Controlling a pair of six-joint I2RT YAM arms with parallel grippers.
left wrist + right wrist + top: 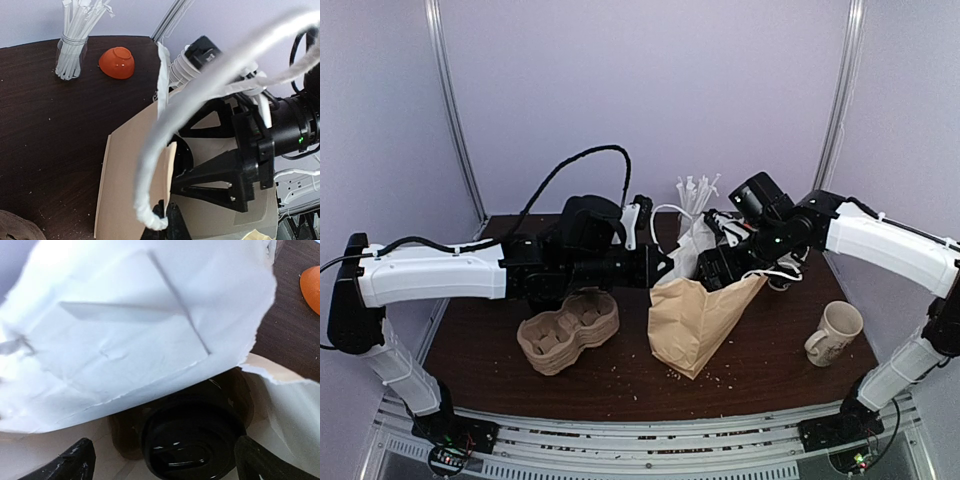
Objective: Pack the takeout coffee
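- Takeout coffee (192, 445) sits low inside the paper bag (695, 320), which leans on the worktop (770, 370). We see the cup from above.
- Our right hand (165, 442) reaches into the bag's mouth with its fingers apart on either side of the cup, gripping nothing. We judge the cup to be set down.
- Our left hand (167, 222) is clamped on the white handle (150, 165) and lifts it aside, likely to hold the mouth wide.

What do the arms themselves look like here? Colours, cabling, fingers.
Both the left arm and right arm have white link shells with black joints and wrists. A black cable loops above the left one; a white bag handle trails by the right wrist. The right arm's fingers are black, tapered.
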